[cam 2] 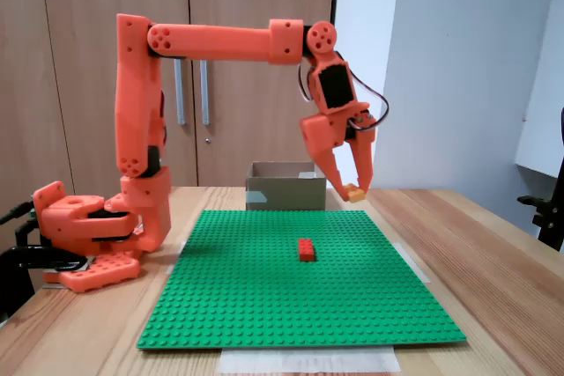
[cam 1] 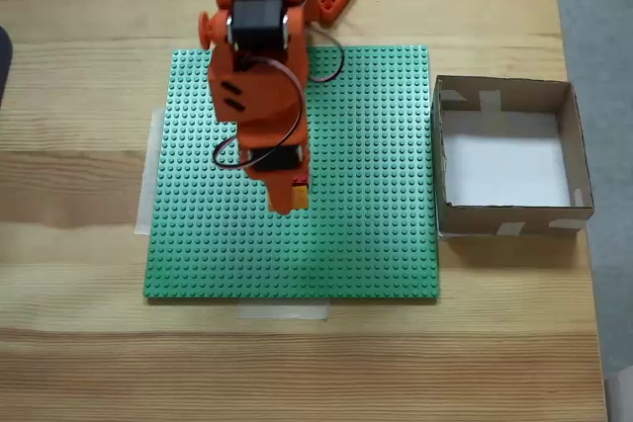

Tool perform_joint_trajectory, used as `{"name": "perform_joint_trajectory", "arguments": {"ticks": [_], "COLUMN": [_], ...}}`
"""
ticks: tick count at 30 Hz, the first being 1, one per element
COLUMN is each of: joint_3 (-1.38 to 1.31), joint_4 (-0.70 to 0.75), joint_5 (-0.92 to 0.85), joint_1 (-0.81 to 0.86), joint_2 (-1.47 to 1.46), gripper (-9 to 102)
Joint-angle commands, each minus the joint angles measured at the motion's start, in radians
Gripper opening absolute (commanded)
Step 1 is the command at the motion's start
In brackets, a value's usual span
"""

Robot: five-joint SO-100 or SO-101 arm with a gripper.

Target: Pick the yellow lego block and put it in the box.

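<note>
Your claw point(cam 2: 350, 189) has the yellow lego block point(cam 2: 354, 192) pinched at its very tips, the two fingers drawn in against the brick with only the brick's width left between them. In the side-on fixed view the block hangs in the air, well above the green baseplate point(cam 2: 300, 305), with the claw pointing down and the arm point(cam 2: 220, 41) reaching out horizontally over the plate. In the top-down fixed view you see the block point(cam 1: 300, 192) peeking out just beside the claw's tip point(cam 1: 287, 201), over the middle of the baseplate point(cam 1: 376, 195) and well to the left of the box point(cam 1: 509, 219). The block is small, yellow-orange and rectangular; its studs are too small to make out. A red brick point(cam 2: 306, 249) sits on the baseplate below the claw in the side-on view, lower in the picture and a little left of the held block. The box is a shallow open cardboard square with a white floor and pale tape patches, standing on the wooden surface point(cam 1: 79, 343) just beside the baseplate's right edge in the top-down view.
</note>
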Motion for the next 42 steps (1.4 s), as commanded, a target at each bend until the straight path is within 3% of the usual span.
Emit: {"name": "perform_joint_trajectory", "arguments": {"ticks": [1, 17, 32, 42], "joint_3": [0.057, 0.087, 0.121, 0.021], "joint_4": [0.017, 0.114, -0.031, -0.049], "joint_5": [-0.012, 0.025, 0.009, 0.038], "joint_1": [-0.066, -0.41, -0.729, -0.775], "joint_2": [0.222, 0.543, 0.528, 0.301], "gripper": [-1, -1, -1, -1]}}
